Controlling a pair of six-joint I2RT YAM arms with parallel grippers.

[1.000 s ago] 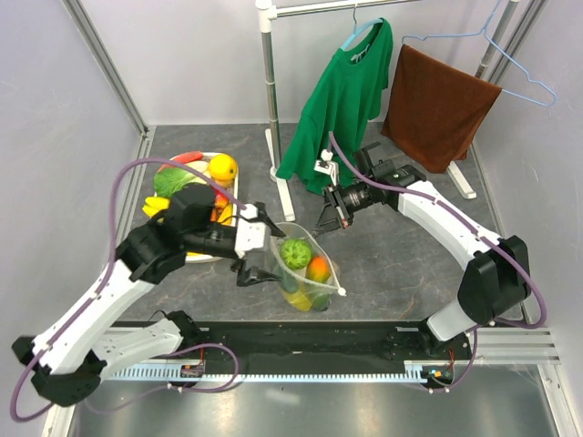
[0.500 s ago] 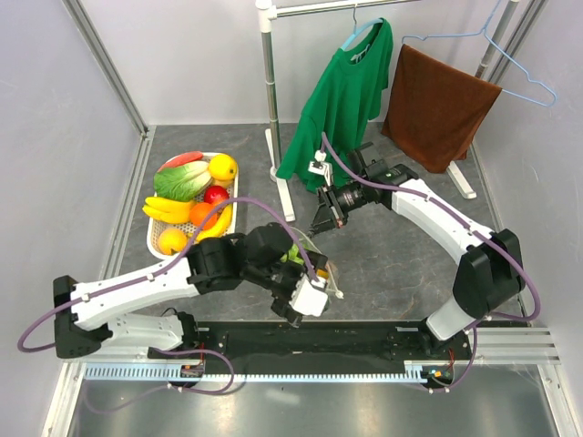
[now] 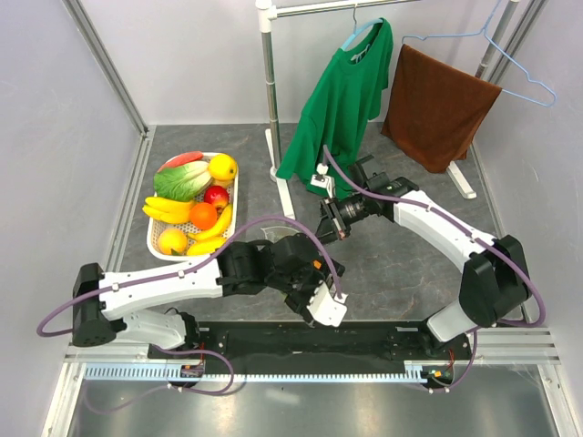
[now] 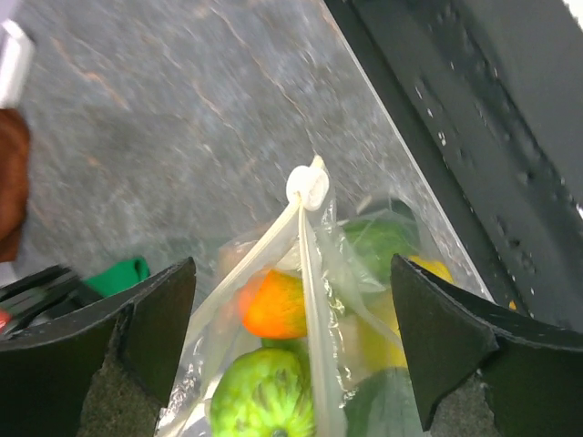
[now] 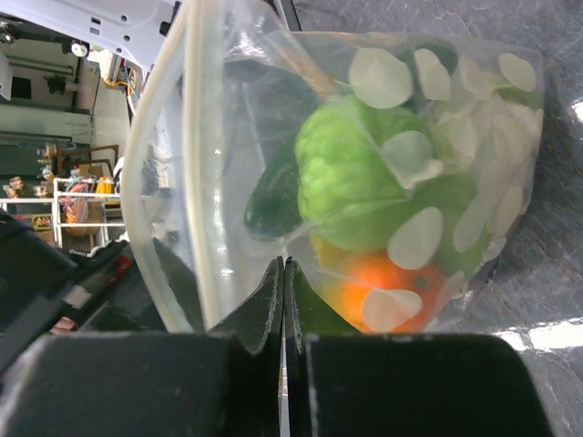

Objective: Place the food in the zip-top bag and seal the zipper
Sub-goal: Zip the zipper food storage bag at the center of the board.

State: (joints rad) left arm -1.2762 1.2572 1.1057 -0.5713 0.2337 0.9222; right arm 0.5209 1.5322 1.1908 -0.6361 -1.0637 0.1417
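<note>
Clear zip-top bag [image 5: 364,164], food [image 5: 346,173] inside, hangs pinched in the clenched right gripper [image 5: 283,273], seemingly steadied so the released left gripper [image 4: 287,282], straddling the zipper [image 4: 273,238], can press it shut.

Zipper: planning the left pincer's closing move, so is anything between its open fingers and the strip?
Nothing visible is. In the left wrist view the zipper and its white end tab lie in the bare gap ahead of the open left pincer; only the zip-top bag and the food lie behind them.
</note>
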